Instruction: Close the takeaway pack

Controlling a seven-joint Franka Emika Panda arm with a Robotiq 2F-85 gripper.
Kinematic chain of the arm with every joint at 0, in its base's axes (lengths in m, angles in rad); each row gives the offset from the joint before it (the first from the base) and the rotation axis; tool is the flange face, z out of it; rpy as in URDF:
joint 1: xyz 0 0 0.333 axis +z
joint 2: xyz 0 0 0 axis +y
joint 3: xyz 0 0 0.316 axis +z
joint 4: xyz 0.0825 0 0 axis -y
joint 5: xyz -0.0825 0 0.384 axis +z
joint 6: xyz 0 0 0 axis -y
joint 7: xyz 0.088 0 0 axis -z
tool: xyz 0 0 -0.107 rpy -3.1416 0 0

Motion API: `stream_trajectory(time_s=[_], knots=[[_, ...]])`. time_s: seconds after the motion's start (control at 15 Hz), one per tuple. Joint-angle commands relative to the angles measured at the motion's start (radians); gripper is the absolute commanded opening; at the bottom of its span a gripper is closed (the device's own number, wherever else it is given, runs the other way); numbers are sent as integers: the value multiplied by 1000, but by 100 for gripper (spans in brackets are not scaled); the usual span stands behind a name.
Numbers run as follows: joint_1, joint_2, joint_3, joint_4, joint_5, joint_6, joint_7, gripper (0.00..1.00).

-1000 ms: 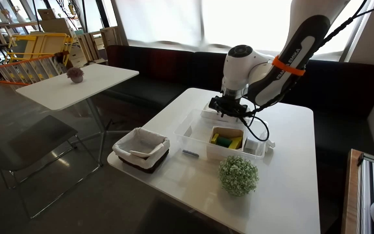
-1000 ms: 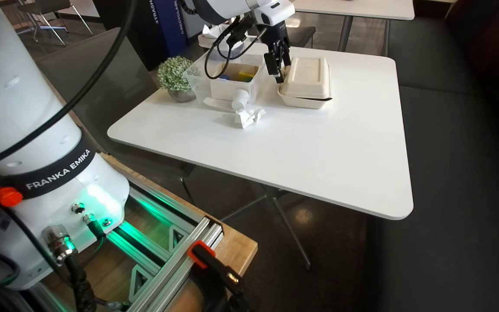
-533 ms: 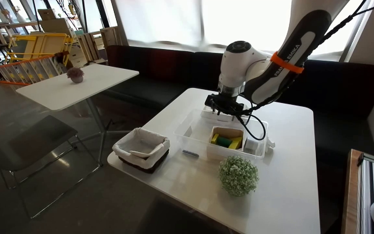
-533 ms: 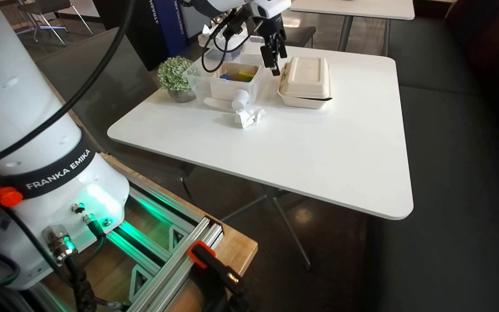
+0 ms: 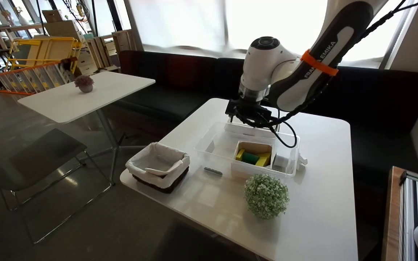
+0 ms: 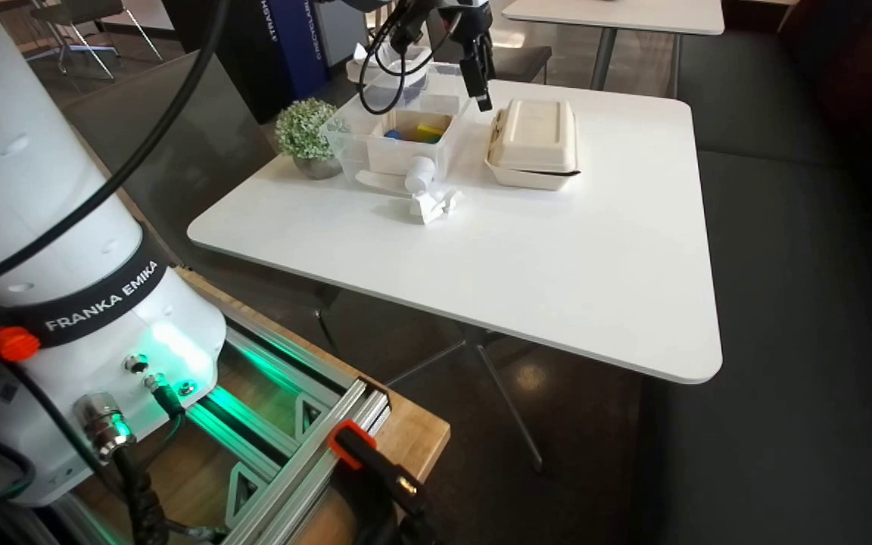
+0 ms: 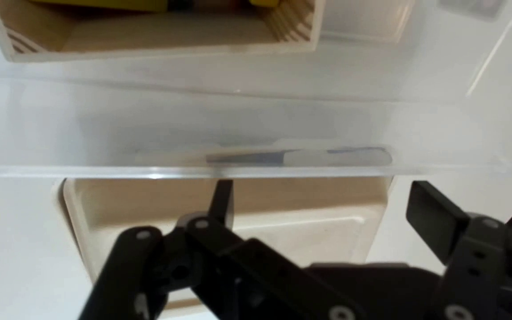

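Presently, the beige clamshell takeaway box (image 6: 534, 142) sits on the white table (image 6: 557, 265), just beside the clear plastic bin (image 5: 241, 170), its lid (image 6: 536, 121) down over the base (image 6: 530, 179) — a narrow dark gap shows at one corner. Whether the lid is latched cannot be made out. The gripper (image 7: 322, 195) is unclenched — fingers (image 7: 434, 218) well apart, above the side of the box nearest the bin, one overlying the lid in the wrist view. Inside the bin stands a wooden box (image 5: 255, 146) with yellow and green blocks (image 5: 263, 159).

Hand (image 7: 320, 195) downward, fingers (image 7: 436, 222) wide apart
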Motion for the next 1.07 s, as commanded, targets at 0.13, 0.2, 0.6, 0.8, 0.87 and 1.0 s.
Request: stream_trajectory(time_s=[0.13, 0.2, 0.6, 0.8, 0.87, 1.0], knots=[[-30, -2, 40, -4, 42, 0, -69, 100], [-32, -2, 42, -4, 43, 0, -73, 100], [10, 86, 15, 116, 16, 37, 0, 100], [75, 134, -66, 191, -79, 50, 83, 100], [86, 147, -81, 211, -91, 42, 100, 100], [100, 173, -99, 241, -102, 26, 117, 100]])
